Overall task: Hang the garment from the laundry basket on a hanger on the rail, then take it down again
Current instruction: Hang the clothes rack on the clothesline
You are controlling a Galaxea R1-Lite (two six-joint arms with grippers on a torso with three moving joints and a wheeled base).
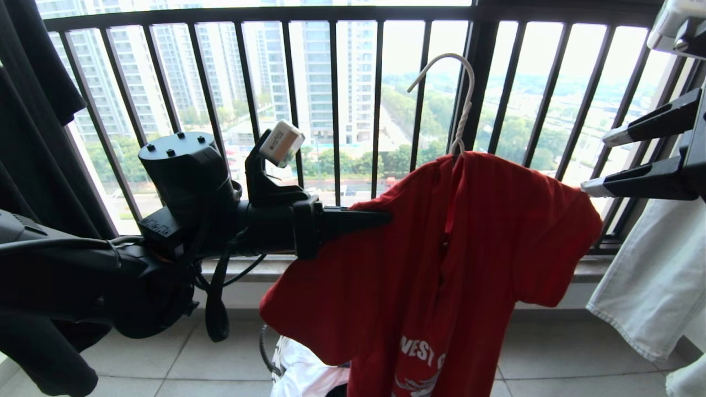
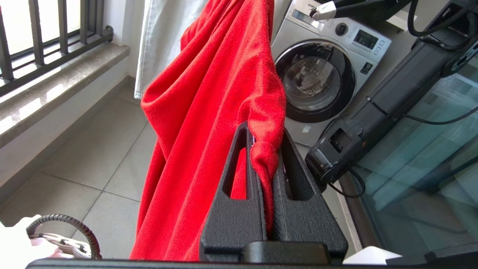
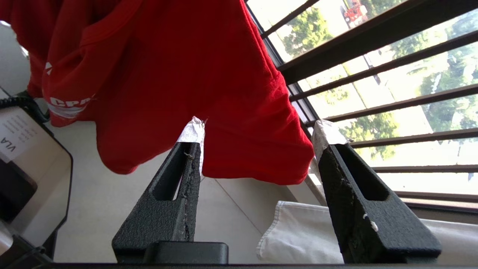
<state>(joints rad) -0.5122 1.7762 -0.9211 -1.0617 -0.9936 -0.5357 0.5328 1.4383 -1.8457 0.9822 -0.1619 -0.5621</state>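
The garment, a red T-shirt with white lettering, hangs on the off-white wire hanger, whose hook stands free in the air before the window bars. My left gripper is shut on a fold of the red cloth at one shoulder, reaching in level. My right gripper stands open at the other shoulder, its taped fingertips either side of the sleeve hem, gripping nothing. The laundry basket's corded handle shows low beside the shirt. The rail is out of view.
Black window railing runs behind the shirt above a stone sill. A white garment hangs at the right, a black one at the left. A washing machine stands beyond the shirt. White laundry lies below.
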